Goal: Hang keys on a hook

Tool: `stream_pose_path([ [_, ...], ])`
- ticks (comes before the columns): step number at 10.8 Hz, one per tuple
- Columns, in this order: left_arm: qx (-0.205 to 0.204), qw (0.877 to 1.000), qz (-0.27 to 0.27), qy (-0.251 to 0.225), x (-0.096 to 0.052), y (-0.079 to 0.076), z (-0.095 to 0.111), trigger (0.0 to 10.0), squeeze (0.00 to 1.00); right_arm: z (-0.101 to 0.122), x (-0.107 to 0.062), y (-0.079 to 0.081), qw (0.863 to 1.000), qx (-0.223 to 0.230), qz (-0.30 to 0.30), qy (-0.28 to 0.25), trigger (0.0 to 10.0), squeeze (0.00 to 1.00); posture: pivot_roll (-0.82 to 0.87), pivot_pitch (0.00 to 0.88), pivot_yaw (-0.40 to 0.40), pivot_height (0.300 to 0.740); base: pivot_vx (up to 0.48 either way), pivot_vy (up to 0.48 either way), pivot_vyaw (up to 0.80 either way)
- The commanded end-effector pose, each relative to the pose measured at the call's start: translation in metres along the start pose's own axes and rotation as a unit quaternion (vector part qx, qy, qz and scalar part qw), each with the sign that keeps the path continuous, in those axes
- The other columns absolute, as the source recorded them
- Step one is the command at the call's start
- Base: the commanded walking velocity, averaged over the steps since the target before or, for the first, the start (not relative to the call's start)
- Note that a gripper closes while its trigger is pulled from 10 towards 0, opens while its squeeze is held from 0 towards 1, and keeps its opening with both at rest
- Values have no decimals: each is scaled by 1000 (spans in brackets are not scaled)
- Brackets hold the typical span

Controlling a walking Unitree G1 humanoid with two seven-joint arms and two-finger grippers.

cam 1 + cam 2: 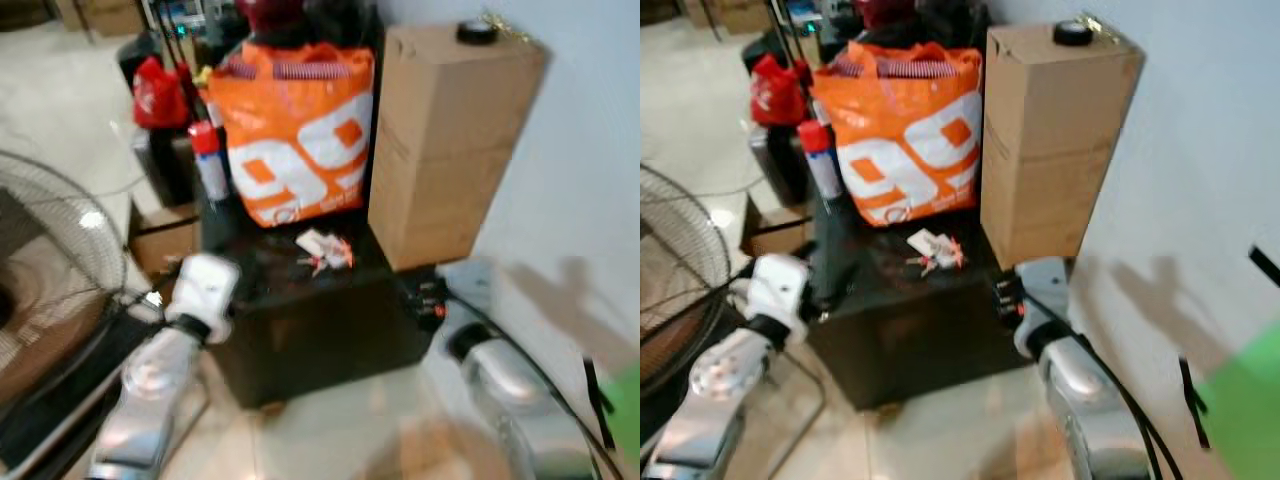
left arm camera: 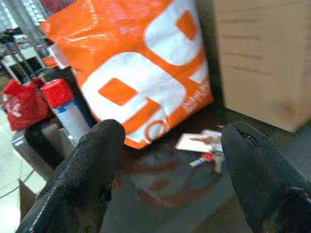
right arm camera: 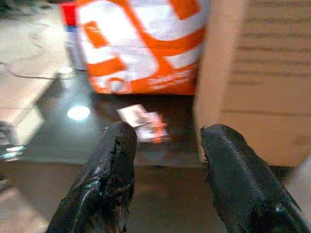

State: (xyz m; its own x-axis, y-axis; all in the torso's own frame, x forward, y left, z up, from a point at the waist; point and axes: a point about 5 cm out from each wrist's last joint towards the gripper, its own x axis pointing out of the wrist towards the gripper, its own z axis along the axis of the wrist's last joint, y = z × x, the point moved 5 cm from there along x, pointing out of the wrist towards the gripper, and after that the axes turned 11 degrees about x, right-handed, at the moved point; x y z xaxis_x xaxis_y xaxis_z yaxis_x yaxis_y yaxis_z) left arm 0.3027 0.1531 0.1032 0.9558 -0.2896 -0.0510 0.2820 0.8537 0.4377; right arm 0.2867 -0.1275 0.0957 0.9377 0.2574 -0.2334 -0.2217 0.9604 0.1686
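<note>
A bunch of keys (image 1: 325, 250) with a white tag and red parts lies on top of a low black box (image 1: 300, 330), in front of an orange bag. My left gripper (image 2: 170, 141) is open at the box's left front corner, pointing at the keys (image 2: 206, 148) from a short way off. At the box's right side my right gripper (image 3: 170, 133) is also open, with the keys (image 3: 146, 124) beyond its fingertips. Neither gripper touches them.
The orange bag (image 1: 300, 130) printed with white digits fills the back of the box. A tall cardboard carton (image 1: 445, 140) stands against the white wall on the right. A red-capped spray can (image 1: 208, 160) and a floor fan (image 1: 50, 270) are on the left.
</note>
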Motion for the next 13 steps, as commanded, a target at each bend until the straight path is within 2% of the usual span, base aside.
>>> stream_pose_path([
  [1,3,1000,-4,-16,5,-2,9,10000,0,-1,-1,-14,1000,-6,-30,0,10000,0,-92,5,68,740,368,0,0],
  [4,3,1000,-1,-15,8,0,10,10000,0,-1,0,-11,1000,-16,-21,-4,10000,0,-87,0,71,740,368,0,0],
  [5,7,1000,-8,-19,9,-2,12,10000,0,0,2,-3,999,-39,14,1,10000,0,-74,0,62,740,368,0,800],
  [8,11,1000,-7,-12,7,-1,8,10000,0,-13,3,8,995,-50,75,30,10000,0,-57,0,56,740,368,0,800],
  [11,16,1000,-15,-5,4,-8,3,10000,0,-26,1,-9,990,-86,84,68,10000,0,-59,0,23,740,345,0,0],
  [12,3,1000,-26,1,3,-11,0,10000,0,-25,2,-11,990,-93,81,68,10000,0,-61,0,23,740,0,0,0],
  [13,24,998,-62,7,0,-21,-3,10000,0,-26,6,-17,990,-98,66,74,10000,0,-62,0,29,740,0,0,0],
])
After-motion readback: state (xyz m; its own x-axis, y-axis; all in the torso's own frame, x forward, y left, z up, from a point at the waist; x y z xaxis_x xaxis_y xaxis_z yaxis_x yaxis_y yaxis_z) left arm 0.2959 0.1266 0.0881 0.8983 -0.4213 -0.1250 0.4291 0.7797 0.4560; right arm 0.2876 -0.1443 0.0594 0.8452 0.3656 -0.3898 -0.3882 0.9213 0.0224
